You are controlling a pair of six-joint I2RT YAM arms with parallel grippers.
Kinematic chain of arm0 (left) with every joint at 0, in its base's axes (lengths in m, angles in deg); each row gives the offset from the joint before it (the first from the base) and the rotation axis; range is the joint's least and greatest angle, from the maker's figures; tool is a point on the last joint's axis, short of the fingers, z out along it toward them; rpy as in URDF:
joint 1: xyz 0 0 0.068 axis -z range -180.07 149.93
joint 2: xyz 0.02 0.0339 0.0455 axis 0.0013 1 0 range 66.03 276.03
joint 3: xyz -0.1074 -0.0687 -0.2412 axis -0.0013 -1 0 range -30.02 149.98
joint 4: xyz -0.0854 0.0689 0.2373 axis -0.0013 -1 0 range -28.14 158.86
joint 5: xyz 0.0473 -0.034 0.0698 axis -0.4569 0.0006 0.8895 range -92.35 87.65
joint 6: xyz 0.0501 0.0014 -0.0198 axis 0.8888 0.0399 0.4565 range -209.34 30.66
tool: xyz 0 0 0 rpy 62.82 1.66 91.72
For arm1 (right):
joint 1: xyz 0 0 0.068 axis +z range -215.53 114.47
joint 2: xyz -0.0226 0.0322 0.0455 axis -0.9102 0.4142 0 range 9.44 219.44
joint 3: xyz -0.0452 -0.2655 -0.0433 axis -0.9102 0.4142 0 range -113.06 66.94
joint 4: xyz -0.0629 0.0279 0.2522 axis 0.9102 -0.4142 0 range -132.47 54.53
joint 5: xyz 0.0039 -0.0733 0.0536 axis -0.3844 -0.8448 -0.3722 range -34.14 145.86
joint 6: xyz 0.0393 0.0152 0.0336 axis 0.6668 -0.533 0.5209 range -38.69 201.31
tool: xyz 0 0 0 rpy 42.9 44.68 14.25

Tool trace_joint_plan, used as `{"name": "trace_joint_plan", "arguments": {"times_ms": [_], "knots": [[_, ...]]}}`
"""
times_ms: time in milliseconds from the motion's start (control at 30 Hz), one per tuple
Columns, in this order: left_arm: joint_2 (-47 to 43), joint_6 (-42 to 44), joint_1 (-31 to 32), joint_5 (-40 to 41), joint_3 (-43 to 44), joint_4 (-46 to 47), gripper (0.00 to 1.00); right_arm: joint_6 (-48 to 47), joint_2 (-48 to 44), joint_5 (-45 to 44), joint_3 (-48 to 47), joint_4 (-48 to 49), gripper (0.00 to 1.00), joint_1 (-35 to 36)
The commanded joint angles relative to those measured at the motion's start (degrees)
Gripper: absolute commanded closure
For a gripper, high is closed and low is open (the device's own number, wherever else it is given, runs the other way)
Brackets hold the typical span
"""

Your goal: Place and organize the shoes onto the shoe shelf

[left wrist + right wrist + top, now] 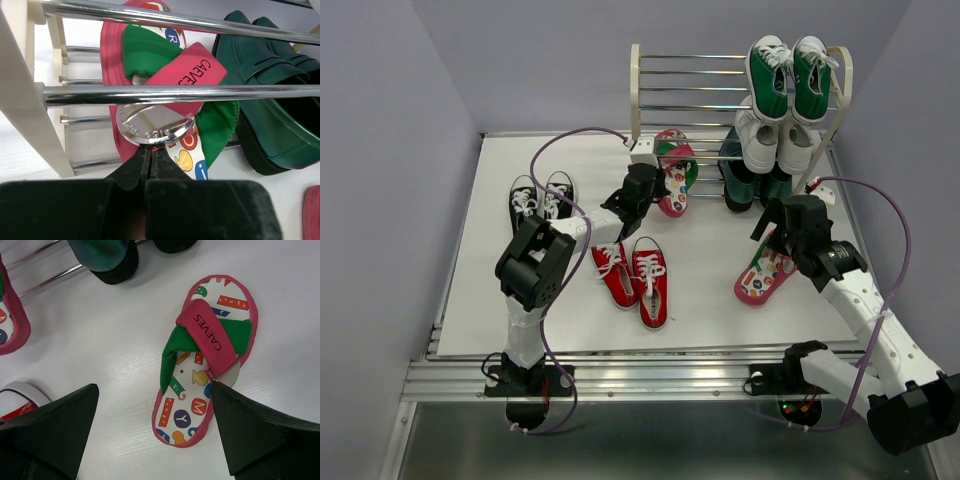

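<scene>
Right pincer (155, 387) is wide open and holding nothing, hovering right over the loose flip-flop (200, 365) lying flat on the table (500, 310). Its long axis runs diagonally, with the crossed-strap end toward the shelf and the narrower end back toward the arms. The red sneakers (635, 275) sit just to its left and the black sneakers (540, 197) are off on the far left, both pairs on the table. Further in, the left pincer (150, 155) is clamped tight on the edge of the other flip-flop (185, 70), right by its silver badge. It's got that one poked into the left bay of the shoe shelf (25, 100), low down. This flip-flop sits front to back across the rods, tilted, with the near end sticking out. I can't say for sure which end is the toe. If it were me, I'd hang on until the sole is properly resting on two rods, since they're thin and it looks like it could tip through the gap. I'd also keep it hard against the cream side frame so its mate fits next to it. The dark green loafers (270, 100) fill the bay beside it. The white sneakers (770, 140) and green sneakers (788, 75) are on the tiers above.
</scene>
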Motion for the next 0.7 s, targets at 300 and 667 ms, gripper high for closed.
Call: {"name": "trace_joint_plan", "arguments": {"times_ms": [300, 667], "knots": [[0.4, 4.3, -0.9, 2.6, 6.2, 8.4, 1.0, -1.3, -2.0, -0.5, -0.3, 2.1, 0.0, -0.1], [1.9, 4.1, -1.4, 3.9, 7.8, 8.9, 1.0, -1.4, -2.3, -1.0, -0.4, 2.1, 0.0, -0.1]]}}
